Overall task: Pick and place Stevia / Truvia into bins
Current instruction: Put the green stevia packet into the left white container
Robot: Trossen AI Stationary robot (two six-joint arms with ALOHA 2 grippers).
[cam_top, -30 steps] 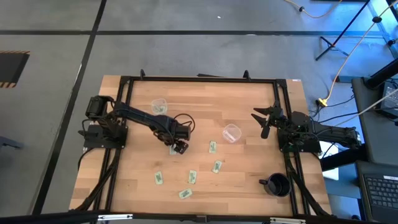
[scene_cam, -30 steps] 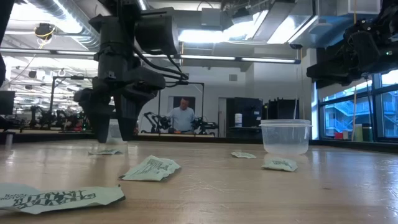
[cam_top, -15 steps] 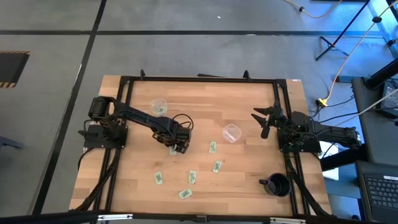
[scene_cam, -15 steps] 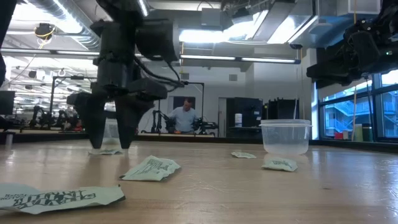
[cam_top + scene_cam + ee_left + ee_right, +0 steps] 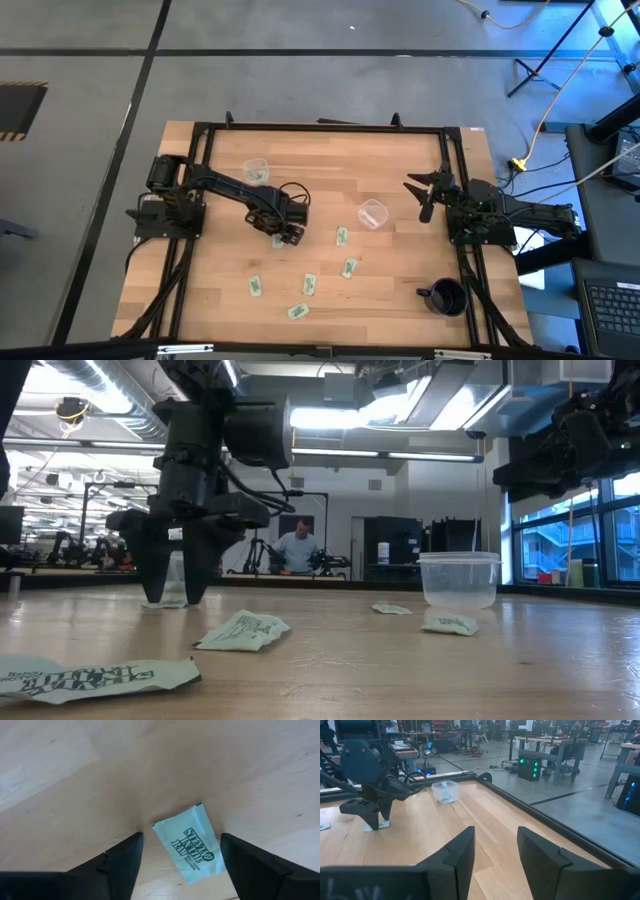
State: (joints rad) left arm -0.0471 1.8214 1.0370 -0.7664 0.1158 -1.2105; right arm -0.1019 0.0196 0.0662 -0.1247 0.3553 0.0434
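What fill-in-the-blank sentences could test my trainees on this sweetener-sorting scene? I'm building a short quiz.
1. The left gripper has its fingers down at the table on either side of a ____ lying flat.
2. The right gripper waits, fingers open, at the table's ____ edge in the high view.
3. The cup nearer the left arm's base has a packet ____ it.
4. The black mug stands near the ____ arm's base.

Missing words: packet; right; inside; right

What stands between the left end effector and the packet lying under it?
Nothing visible. The left end effector is open, its fingers on either side of the Stevia packet, which lies flat on the bare wooden table. The right end effector waits near the table's right edge.
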